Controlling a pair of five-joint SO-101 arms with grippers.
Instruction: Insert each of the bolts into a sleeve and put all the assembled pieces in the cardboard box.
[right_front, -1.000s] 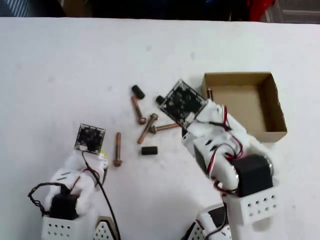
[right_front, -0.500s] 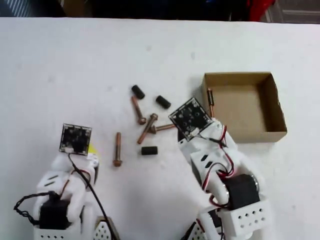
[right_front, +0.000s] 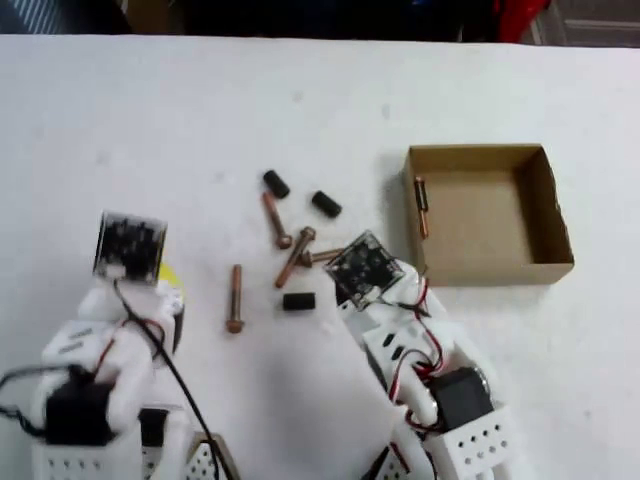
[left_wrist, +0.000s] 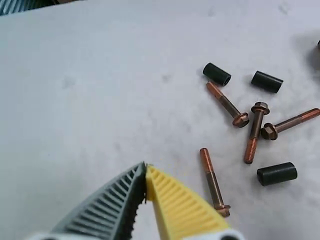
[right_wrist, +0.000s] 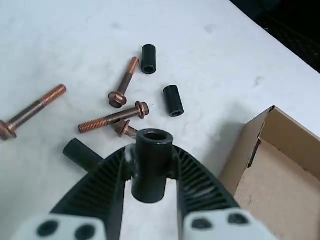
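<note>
- Clamping the held sleeve (right_wrist: 151, 175) by its sides, the right gripper (right_wrist: 151, 157) has the black tube upright with its bore open toward the wrist camera. It hangs above the table (right_front: 150, 110), at about 8 o'clock of the cardboard box (right_front: 548, 200).
- The left gripper (left_wrist: 145, 169) is pinched closed on nothing, its grey and yellow tips meeting over bare table.
- The lone bolt (right_front: 235, 298) lies flat at roughly 3 o'clock of the left gripper in the high view, apart from the others.
- The bolt cluster (right_front: 296, 257), three bolts bunched together, lies at 1 o'clock of the lone bolt.
- Loose sleeves: the far sleeve (right_front: 276, 184) at 11 o'clock of the cluster, the middle sleeve (right_front: 326, 204) at 1 o'clock, and the near sleeve (right_front: 298, 301) at 6 o'clock.
- A boxed bolt (right_front: 421, 207) lies inside the box along its 9 o'clock wall. Whether it wears a sleeve I cannot tell, though four loose bolts against four sleeves suggests it does.
- Step in hand, as I judge it: one piece is delivered and the second assembly has begun, with the sleeve presented and no bolt yet taken.
- The next move calls for the left jaws to part, pinch a bolt near its head (the lone one looks easiest), and line its threaded end up squarely with the bore before pushing in.
</note>
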